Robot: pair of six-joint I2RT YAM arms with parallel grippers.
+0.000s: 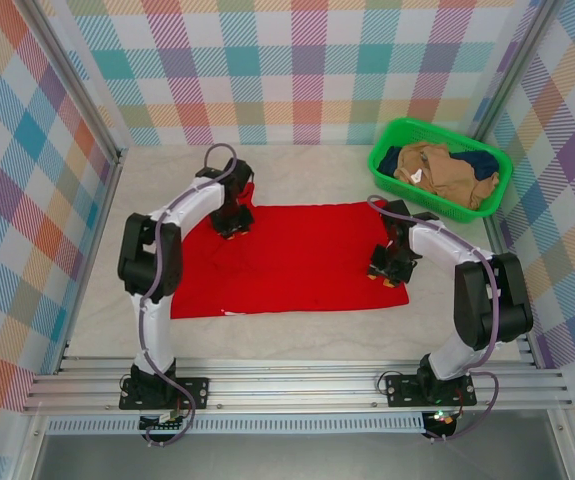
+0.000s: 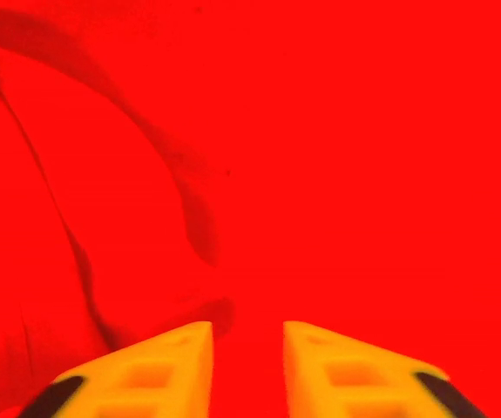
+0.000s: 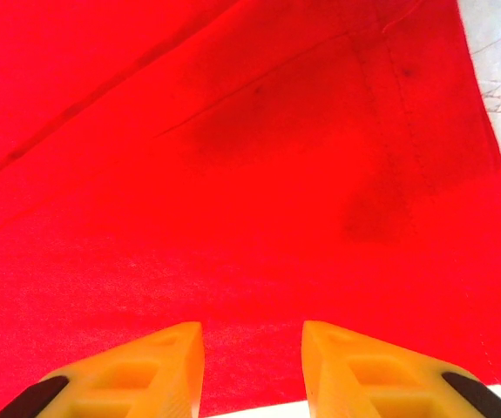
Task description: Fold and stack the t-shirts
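Nearby, the red shirt (image 1: 297, 255) lay spread flat in the middle of the table (image 1: 297, 170). The left gripper (image 1: 232, 228) sat low over its far left corner, fingers slightly apart with wrinkled cloth showing in the gap, nothing pinched. The right gripper (image 1: 387, 268) hung at the shirt's right edge, fingers likewise parted. At the far right, apart from both arms, a green basket (image 1: 437, 128) held the tan shirt (image 1: 442, 170) and the navy shirt (image 1: 389, 160).

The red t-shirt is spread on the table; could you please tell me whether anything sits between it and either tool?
Nothing visible does. The left tool and the right tool are both close over the red t-shirt, with bare red cloth directly ahead of each.
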